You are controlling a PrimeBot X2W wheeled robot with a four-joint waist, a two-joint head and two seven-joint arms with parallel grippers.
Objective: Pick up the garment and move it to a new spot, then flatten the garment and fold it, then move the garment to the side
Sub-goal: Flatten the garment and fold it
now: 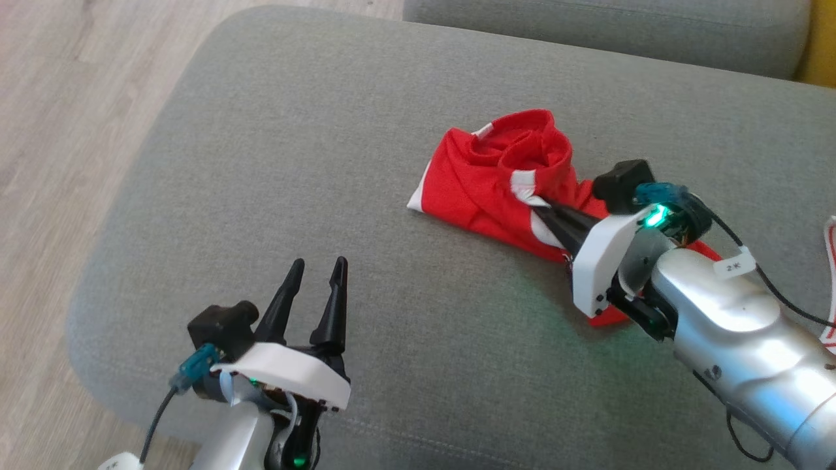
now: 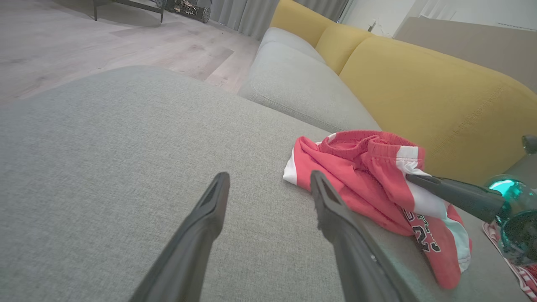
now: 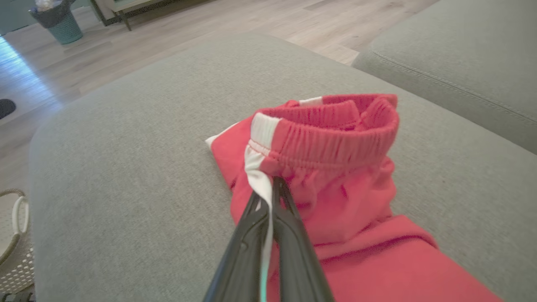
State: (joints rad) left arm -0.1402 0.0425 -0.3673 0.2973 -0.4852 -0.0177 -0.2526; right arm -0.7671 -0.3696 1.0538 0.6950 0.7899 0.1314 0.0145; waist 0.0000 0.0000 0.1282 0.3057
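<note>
On the grey seat cushion [image 1: 313, 150], my right claw [image 1: 545, 207] is clenched on the red garment [image 1: 496, 176], both fingers pressed together on a white side stripe just below the gathered waistband [image 3: 335, 142]. The garment, a pair of red shorts with white stripes, lies crumpled on the far right part of the cushion, near the seam with a second grey cushion [image 1: 607, 26]. Its long axis runs on a diagonal in the head view. The waistband end sits farther from me and toward my left. The other end trails back toward my right and passes under my right wrist, where I cannot see how it finishes. The waistband stands up in a loose ring, its opening facing upward and slightly away from me. Dark lettering shows on the lower cloth in the left wrist view. My left claw [image 1: 320, 264] hangs released, fingers spread, over bare cushion well apart from the garment and holding nothing.
</note>
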